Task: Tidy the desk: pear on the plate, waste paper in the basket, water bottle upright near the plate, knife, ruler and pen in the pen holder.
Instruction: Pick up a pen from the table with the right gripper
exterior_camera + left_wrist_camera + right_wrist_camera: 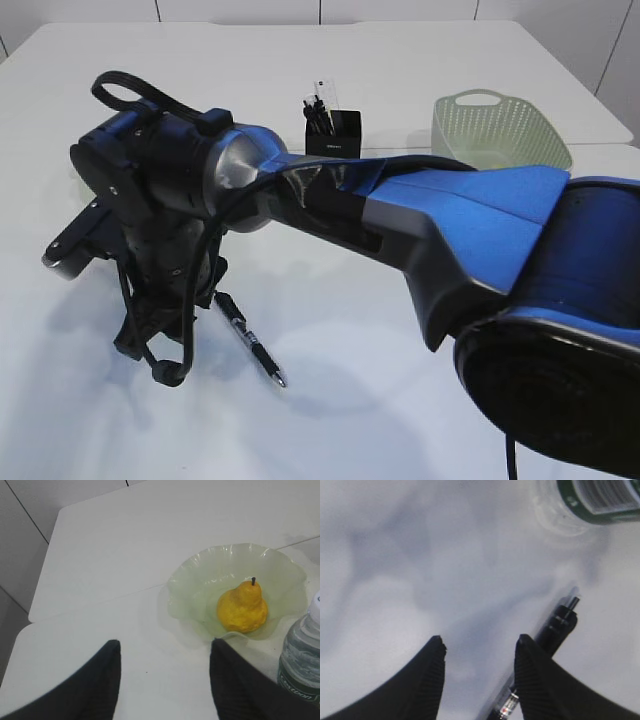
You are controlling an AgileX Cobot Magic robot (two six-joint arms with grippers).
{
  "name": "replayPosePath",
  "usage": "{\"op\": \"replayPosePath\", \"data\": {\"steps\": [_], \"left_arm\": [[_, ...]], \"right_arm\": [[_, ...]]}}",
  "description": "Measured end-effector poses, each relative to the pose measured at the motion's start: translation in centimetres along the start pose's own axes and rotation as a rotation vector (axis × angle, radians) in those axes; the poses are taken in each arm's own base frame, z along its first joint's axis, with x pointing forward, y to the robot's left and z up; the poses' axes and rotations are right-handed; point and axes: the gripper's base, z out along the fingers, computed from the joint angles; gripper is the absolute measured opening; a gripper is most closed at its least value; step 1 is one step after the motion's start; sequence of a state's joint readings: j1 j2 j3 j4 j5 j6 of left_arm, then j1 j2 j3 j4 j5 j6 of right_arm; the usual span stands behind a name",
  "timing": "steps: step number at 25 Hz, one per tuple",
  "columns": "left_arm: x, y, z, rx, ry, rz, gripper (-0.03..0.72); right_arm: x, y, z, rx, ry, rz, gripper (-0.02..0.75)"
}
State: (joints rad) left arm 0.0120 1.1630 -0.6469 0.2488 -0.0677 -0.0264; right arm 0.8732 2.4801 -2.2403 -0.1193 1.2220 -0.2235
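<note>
The pen (248, 338) lies flat on the desk (350, 400) toward its near edge, black-bodied with a metal tip, just under the right arm's wrist. In the right wrist view the right gripper (479, 652) hangs over it with its jaws parted and nothing between them; the pen (547, 645) runs beside the right-hand finger. The water bottle (590, 502) stands close by. The left gripper (165, 657) is also spread apart and empty, near the plate (200, 580), where the pear (242, 607) sits upright. The pen holder (333, 132) and the basket (497, 128) stand toward the far edge
</note>
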Motion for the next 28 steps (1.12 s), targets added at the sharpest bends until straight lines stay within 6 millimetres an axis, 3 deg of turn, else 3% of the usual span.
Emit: {"op": "replayPosePath", "data": {"steps": [12,21,28], "left_arm": [[0.0,0.0,0.0,0.0,0.0,0.0,0.402],[0.0,0.0,0.0,0.0,0.0,-0.002,0.402],[0.0,0.0,0.0,0.0,0.0,-0.007,0.402]], "right_arm": [[0.4,-1.8,0.0,0.138,0.019,0.168,0.356],[1.2,-3.8,0.2,0.121,0.024,0.272,0.356],[1.4,-4.2,0.6,0.048,0.022,0.325,0.344]]}}
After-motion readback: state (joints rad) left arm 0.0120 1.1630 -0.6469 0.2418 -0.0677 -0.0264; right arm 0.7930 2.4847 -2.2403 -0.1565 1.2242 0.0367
